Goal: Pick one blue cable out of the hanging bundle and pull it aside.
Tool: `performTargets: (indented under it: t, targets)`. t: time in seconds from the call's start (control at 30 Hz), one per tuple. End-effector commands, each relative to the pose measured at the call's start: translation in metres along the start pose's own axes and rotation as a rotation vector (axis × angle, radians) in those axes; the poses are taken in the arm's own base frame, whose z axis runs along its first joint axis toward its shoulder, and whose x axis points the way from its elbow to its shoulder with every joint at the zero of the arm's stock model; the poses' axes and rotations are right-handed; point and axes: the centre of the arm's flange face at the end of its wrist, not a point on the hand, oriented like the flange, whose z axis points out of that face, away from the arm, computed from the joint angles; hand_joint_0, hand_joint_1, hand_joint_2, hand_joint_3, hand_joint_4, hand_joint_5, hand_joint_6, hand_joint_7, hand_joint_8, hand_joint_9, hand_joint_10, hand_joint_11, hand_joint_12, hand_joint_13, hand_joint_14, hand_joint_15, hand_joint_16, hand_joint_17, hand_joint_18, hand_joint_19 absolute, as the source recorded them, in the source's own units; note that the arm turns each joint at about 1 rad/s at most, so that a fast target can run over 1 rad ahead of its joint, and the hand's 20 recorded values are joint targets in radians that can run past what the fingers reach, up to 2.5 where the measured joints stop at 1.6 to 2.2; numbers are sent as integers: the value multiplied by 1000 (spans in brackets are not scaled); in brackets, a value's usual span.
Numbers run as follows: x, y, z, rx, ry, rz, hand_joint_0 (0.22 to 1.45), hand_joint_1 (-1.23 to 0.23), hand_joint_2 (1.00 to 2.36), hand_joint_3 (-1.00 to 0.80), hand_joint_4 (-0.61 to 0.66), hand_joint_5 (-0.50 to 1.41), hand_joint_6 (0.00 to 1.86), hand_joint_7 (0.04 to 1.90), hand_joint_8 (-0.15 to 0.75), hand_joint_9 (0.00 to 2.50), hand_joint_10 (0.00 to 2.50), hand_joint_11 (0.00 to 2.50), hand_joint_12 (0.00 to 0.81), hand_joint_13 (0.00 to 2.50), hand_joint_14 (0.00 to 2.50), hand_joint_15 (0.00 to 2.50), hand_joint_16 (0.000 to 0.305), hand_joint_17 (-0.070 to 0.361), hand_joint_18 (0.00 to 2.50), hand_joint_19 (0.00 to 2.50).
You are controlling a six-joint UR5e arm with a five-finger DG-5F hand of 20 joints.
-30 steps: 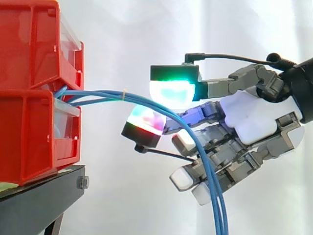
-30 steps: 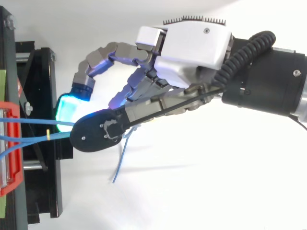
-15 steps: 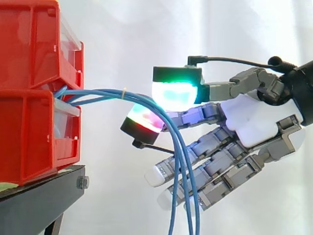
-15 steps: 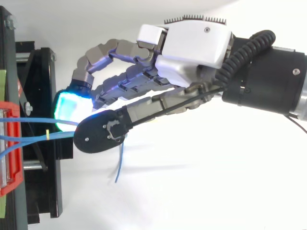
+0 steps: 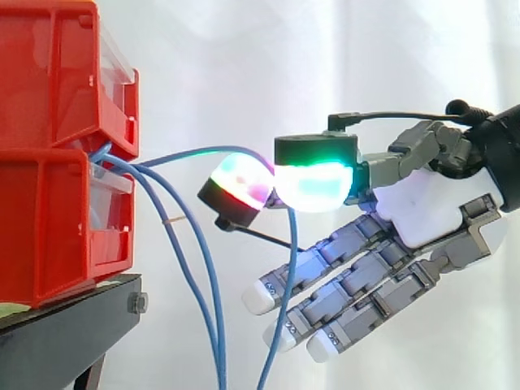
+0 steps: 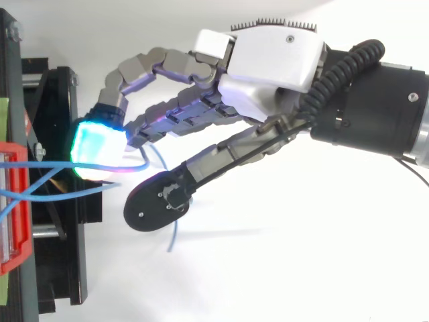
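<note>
Between the stacked red bins [image 5: 57,162], where the blue cables emerge, the root of the bundle is hidden by the upper bin's edge. All strands are cut off at the lower edge of the side view. The exact point of contact is covered by the glowing pads [image 5: 313,185], so the grip can only be judged a probable pinch. One blue cable [image 5: 195,152] is seen arching from the bins to the seam between the green-lit pad and the red-and-magenta finger pad [image 5: 236,180], then dropping past the straight lower fingers. The hand [image 5: 422,203] is thus closed on that strand with thumb and one finger, the remaining fingers being held extended. The other two blue cables [image 5: 207,276] are seen hanging near the bins, well apart from the hand, beside the black stand [image 5: 65,325]. In the top view the held strand is seen running level from the bins across over the cyan-lit pad.
</note>
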Motion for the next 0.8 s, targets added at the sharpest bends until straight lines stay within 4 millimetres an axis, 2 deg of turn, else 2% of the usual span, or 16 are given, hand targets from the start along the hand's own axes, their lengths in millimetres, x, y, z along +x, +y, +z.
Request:
performTargets:
  t: [0.0, 0.03, 0.2, 0.77]
  targets:
    - [-1, -1, 0, 2, -2, 0, 606, -889, 1000, -500, -244, -142, 920, 745, 173, 588, 13, 366, 313, 385, 11, 279, 45, 102, 301, 210]
    - [0, -1, 0, 2, 0, -1, 566, -853, 1000, -500, -228, -139, 912, 755, 185, 621, 14, 382, 321, 394, 11, 279, 46, 104, 305, 209]
    - [-1, -1, 0, 3, -2, 1, 531, -718, 1000, -500, -205, -124, 891, 788, 205, 697, 13, 405, 335, 429, 11, 285, 49, 110, 323, 251]
    - [1, -10, 1, 18, -3, -7, 524, -574, 1000, -500, -200, -90, 853, 862, 215, 849, 13, 401, 340, 516, 13, 308, 49, 110, 395, 303]
